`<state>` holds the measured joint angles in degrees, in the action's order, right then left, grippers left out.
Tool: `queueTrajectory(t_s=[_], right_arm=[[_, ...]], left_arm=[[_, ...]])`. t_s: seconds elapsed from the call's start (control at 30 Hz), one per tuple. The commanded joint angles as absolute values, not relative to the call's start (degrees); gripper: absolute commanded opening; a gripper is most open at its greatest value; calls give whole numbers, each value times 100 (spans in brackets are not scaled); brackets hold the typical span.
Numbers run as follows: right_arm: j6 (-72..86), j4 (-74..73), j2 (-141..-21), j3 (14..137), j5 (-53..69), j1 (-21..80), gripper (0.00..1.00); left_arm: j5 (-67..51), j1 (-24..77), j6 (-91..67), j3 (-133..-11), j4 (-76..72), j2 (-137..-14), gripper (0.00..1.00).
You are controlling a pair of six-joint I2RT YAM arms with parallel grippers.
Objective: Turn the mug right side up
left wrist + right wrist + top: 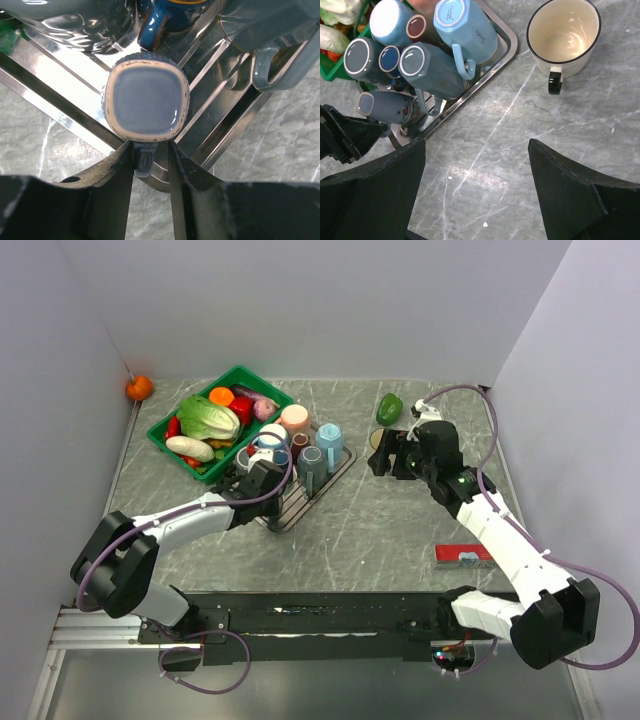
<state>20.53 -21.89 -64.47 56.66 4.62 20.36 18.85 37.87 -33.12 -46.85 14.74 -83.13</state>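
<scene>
My left jaws straddle the handle [144,162] of the mug [145,102]; whether pinching, I cannot tell. Glazed ceramic: slick, breakable.

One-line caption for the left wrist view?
Left tool straddles the handle of an upside-down blue mug on a metal tray.
</scene>
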Motion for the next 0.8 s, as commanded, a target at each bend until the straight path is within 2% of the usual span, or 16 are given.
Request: queueTrajectory(t_s=[0.0, 0.17, 0.3, 0.4, 0.57, 0.67, 0.7, 0.77], right_arm=[[2013, -2083, -6495, 5669, 448, 2048, 89], [2021, -2048, -6469, 5642, 448, 2057, 89], [2021, -2039, -6495, 5651, 457, 2048, 89], [2030, -2030, -6504, 5651, 457, 2057, 89], [2030, -2048, -6513, 5651, 457, 2048, 88], [2021, -2057, -6513, 5651, 448, 2048, 88], [2021, -2057, -6513, 5660, 448, 2057, 88], [2021, -2074, -6495, 5669, 474, 2048, 88]], left_arm=[[2214, 3841, -3454, -4948, 1529, -8323, 36], [2329, 3850, -3498, -4957, 1573, -8279, 31], [2399, 3850, -3577, -4957, 1582, -8218, 35], [2434, 3850, -3595, -4957, 1573, -8209, 33], [2434, 3850, -3612, -4966, 1556, -8227, 23], [2452, 3850, -3630, -4966, 1564, -8192, 13], [2461, 3850, -3639, -4966, 1591, -8183, 4], [2487, 3850, -3665, -4966, 1608, -8087, 1]])
